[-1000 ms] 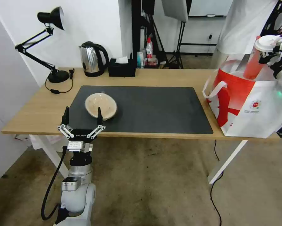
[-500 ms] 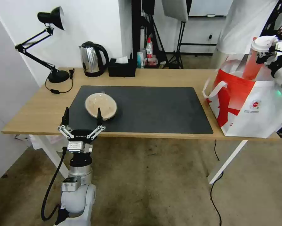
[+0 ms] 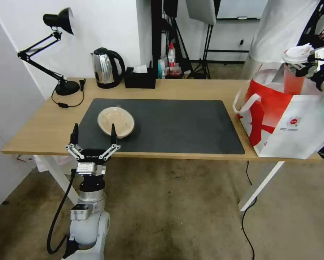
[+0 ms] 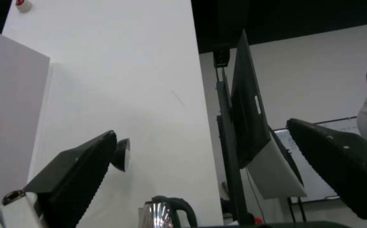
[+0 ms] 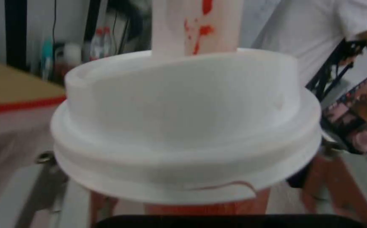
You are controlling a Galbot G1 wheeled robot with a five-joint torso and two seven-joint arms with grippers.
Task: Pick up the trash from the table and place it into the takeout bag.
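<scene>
The red drink cup (image 3: 293, 78) with its white lid (image 5: 188, 126) stands nearly upright in the mouth of the red-and-white takeout bag (image 3: 288, 122) at the table's right end. My right gripper (image 3: 309, 66) is opening around it just below the lid. A shallow beige bowl (image 3: 115, 122) lies on the left part of the dark grey mat (image 3: 176, 124). My left gripper (image 3: 94, 130) is open, fingers pointing up, at the table's (image 3: 191, 88) front edge just in front of the bowl. Its two black fingers (image 4: 78, 177) are spread wide with nothing between them.
At the back of the table stand a steel kettle (image 3: 105, 68), a black tissue box (image 3: 140, 78) and, at the left, a black desk lamp (image 3: 57, 47). The bag's white strap handle (image 3: 245, 103) hangs toward the mat. Stands and equipment fill the room behind.
My right gripper has carried the red cup a little left and down, and the cup has gone from tilted to nearly upright, lower in the bag's mouth. The left arm has stayed put.
</scene>
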